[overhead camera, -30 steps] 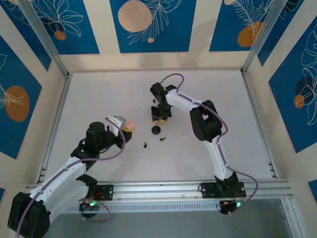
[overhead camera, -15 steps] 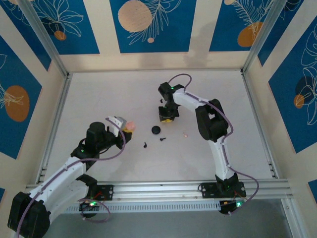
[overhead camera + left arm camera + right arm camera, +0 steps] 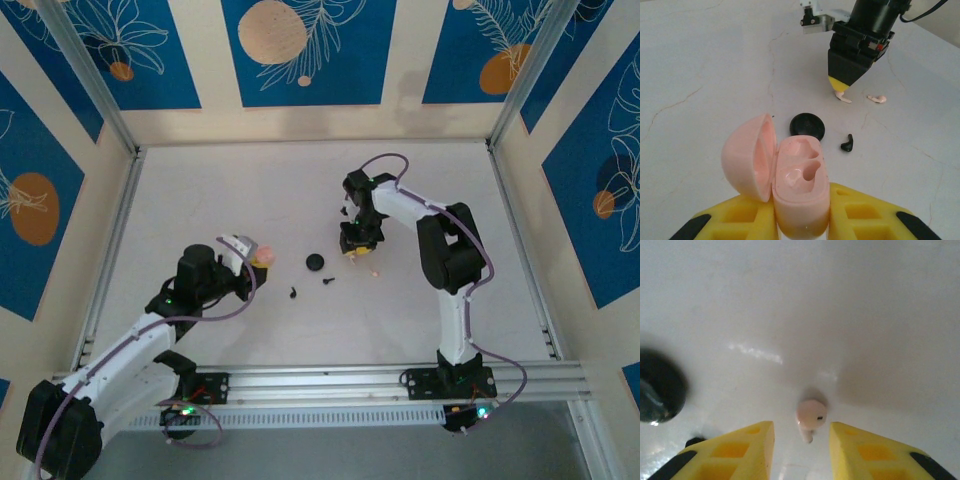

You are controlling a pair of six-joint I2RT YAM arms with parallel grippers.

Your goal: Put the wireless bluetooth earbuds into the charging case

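1. Compared with a second ago, the right pincer (image 3: 352,250) has travelled toward 4 o'clock across the top view. It has gone from beyond the flat round black disc (image 3: 316,262) to a spot at the disc's 3 o'clock. The left pincer (image 3: 258,258) and the loose things on the pale counter (image 3: 220,190) lie as they did.
2. The right pincer is open. Its yellow fingers (image 3: 740,450) stand on either side of a small pink plastic earbud (image 3: 811,414), with a gap on each side and no contact.
3. In the right wrist view this earbud lies on the counter with its long axis roughly 12 to 6. The round head is at 12 and the short stem points toward 6.
4. A second pink earbud (image 3: 877,98) lies at 3 o'clock of the first in the left wrist view, near it but apart. Its long axis runs about 9 to 3.
5. The left pincer is closed on the pink plastic charging case (image 3: 800,190). The case is open, its domed lid (image 3: 747,160) swung to 9 o'clock and its two hollows facing up.
6. The disc, a tiny black stubby piece (image 3: 327,280) and a second black stubby piece (image 3: 292,293) lie between the pincers. The counter is bare toward 12 o'clock and the walls are well apart.
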